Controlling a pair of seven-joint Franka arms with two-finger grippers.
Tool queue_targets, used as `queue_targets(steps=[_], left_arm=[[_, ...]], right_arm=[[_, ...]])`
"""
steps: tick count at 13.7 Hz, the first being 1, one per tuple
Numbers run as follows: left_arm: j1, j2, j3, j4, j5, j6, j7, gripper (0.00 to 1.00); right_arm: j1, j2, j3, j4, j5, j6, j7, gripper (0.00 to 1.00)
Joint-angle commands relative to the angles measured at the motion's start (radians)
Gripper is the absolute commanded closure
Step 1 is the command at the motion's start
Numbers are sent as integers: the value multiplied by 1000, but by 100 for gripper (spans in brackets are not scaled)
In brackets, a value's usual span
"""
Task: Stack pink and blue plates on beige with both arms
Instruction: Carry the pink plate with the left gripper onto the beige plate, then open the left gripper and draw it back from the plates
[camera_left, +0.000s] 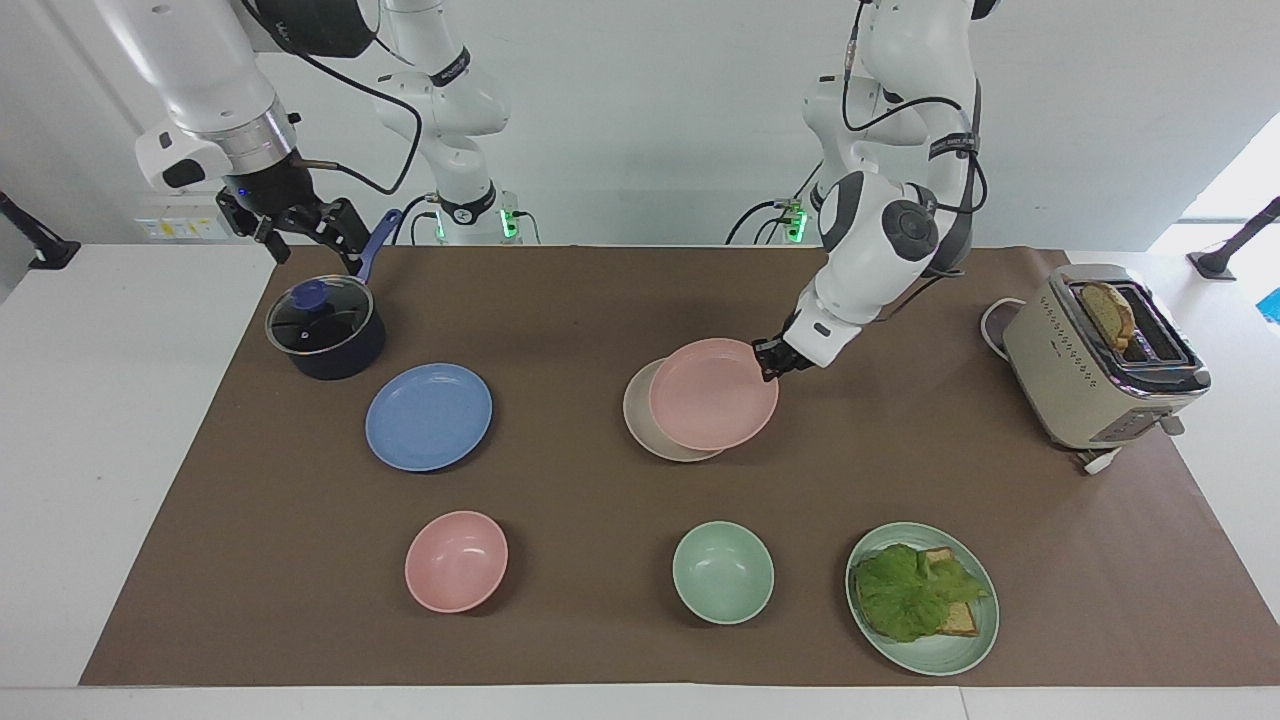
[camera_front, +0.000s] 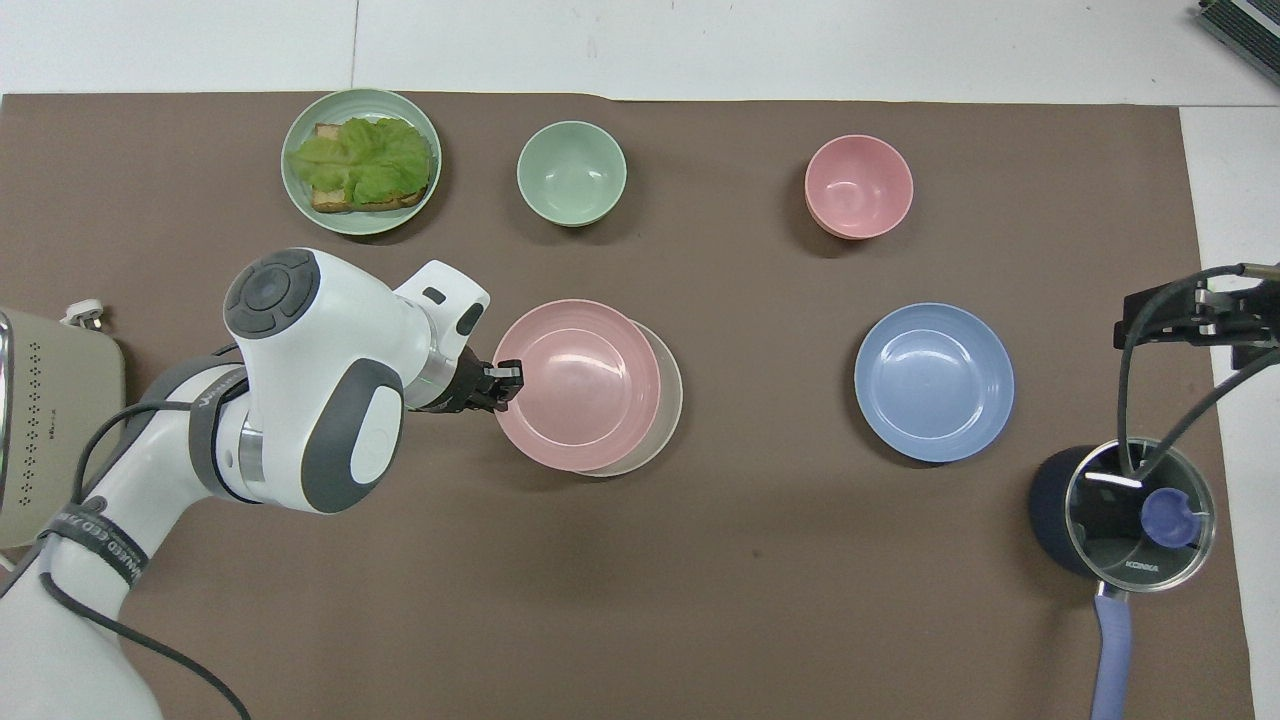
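Centrally, the left gripper (camera_left: 772, 358) pinches the pink plate's (camera_left: 712, 393) rim, holding it over the beige plate (camera_left: 640, 420) for stacking (blue plate (camera_left: 428, 416) waits mid-left), while the open right gripper (camera_left: 300, 228) idles upper left.

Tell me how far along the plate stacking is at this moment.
Nothing is stacked yet. In hand: the left gripper grips the pink plate by its rim over the beige plate, off-centre. Left: the blue plate lies untouched on the mat; the right gripper waits open above the pot.
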Motion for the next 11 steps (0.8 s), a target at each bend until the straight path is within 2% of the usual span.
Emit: queue_targets(steps=[1, 9, 10, 11], left_arm=[[-38, -18, 17, -22, -22, 28, -30, 100], [-46, -15, 19, -19, -22, 62, -17, 100], [-46, -15, 19, -17, -22, 62, -17, 49], [-46, -15, 19, -19, -22, 63, -19, 27]], right_arm=[[-10, -1, 7, 1, -7, -4, -23, 0], [-9, -1, 8, 1, -7, -5, -23, 0], [-9, -1, 8, 1, -7, -5, -23, 0], [-10, -1, 8, 1, -7, -4, -23, 0]])
